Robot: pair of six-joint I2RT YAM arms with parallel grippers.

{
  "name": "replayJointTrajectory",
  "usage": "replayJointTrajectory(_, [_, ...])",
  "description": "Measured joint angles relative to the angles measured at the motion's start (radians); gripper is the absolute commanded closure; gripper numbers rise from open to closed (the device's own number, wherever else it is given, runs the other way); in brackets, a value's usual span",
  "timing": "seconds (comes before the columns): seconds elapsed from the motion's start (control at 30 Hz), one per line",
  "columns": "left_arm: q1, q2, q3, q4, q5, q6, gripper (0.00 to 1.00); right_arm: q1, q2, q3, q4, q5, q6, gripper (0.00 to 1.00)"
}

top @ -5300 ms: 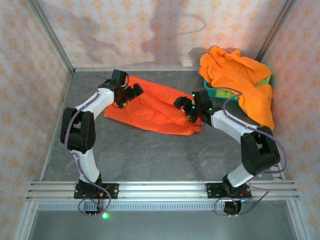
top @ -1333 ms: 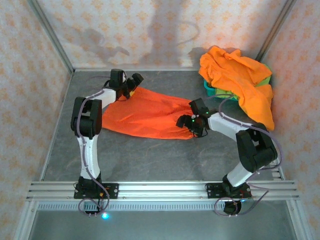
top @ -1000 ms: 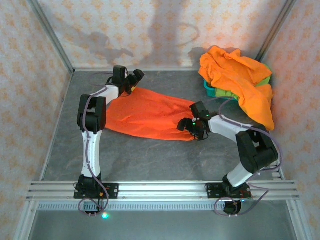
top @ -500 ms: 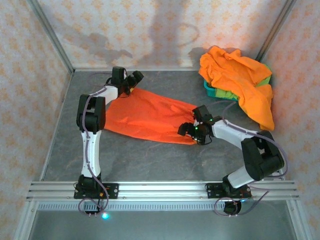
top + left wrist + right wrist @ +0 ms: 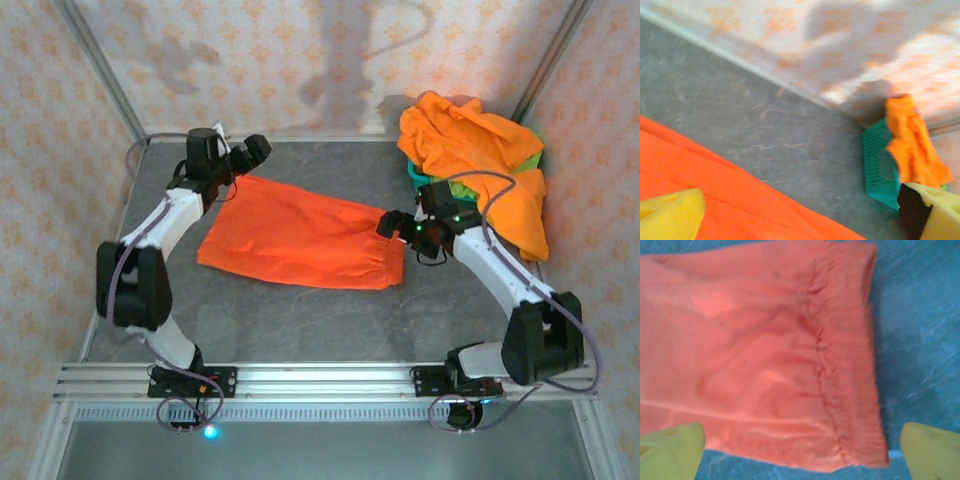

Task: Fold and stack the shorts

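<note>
One pair of bright orange shorts (image 5: 300, 235) lies flat on the grey table, its gathered waist (image 5: 850, 365) at the right end. My right gripper (image 5: 408, 235) hovers open over that waist end, and its yellow fingertips (image 5: 932, 450) stand wide apart with nothing between them. At the shorts' far left corner my left gripper (image 5: 250, 152) is open and empty, with orange cloth (image 5: 715, 200) below its pads (image 5: 670, 217). More orange shorts (image 5: 480, 150) are heaped at the back right, with a lime-green pair (image 5: 530, 158) peeking out underneath.
A teal mesh basket (image 5: 415, 178) under the heap stands in the back right corner, and the left wrist view shows the basket (image 5: 880, 165) too. Patterned walls close the table on three sides. An aluminium rail (image 5: 320, 378) runs along the near edge.
The left arm has swung out to the left while its gripper stays at the shorts' far corner. The right gripper has lifted back from the waist end and opened wider. The shorts lie flatter.
</note>
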Motion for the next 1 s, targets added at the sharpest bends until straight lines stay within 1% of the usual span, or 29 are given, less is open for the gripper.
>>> replayJointTrajectory(0.07, [-0.028,-0.09,-0.048,-0.003,-0.006,0.033,0.0,-0.011,0.071,0.027,0.0,0.004,-0.019,0.11])
replayJointTrajectory(0.17, [-0.068,-0.159,-0.128,-0.015,-0.009,0.063,0.0,-0.019,0.159,0.038,-0.002,0.008,-0.039,0.2])
replayJointTrajectory(0.33, [-0.089,-0.166,-0.273,-0.06,-0.016,0.079,0.0,-0.023,0.268,0.051,0.008,0.006,-0.045,0.32])
replayJointTrajectory(0.43, [-0.089,-0.166,-0.318,-0.082,-0.016,0.079,0.0,-0.023,0.312,0.051,0.028,-0.002,-0.039,0.39])
replayJointTrajectory(0.5, [-0.089,-0.166,-0.331,-0.087,-0.017,0.079,0.0,-0.023,0.338,0.051,0.043,-0.004,-0.031,0.41])
replayJointTrajectory(0.67, [-0.089,-0.167,-0.337,-0.089,-0.017,0.079,0.0,-0.015,0.389,0.058,0.072,0.0,-0.025,0.62])
replayJointTrajectory(0.77, [-0.089,-0.168,-0.338,-0.089,-0.017,0.085,0.0,-0.008,0.394,0.063,0.074,0.019,-0.027,0.81])
replayJointTrajectory(0.87, [-0.089,-0.174,-0.34,-0.09,-0.017,0.085,0.0,-0.002,0.399,0.08,0.075,0.033,-0.033,0.95])
replayJointTrajectory(0.97, [-0.089,-0.185,-0.348,-0.092,-0.02,0.086,0.0,0.003,0.405,0.093,0.076,0.049,-0.046,1.0])
replayJointTrajectory(1.0, [-0.089,-0.19,-0.35,-0.093,-0.022,0.086,0.0,0.005,0.406,0.096,0.075,0.055,-0.051,1.0])
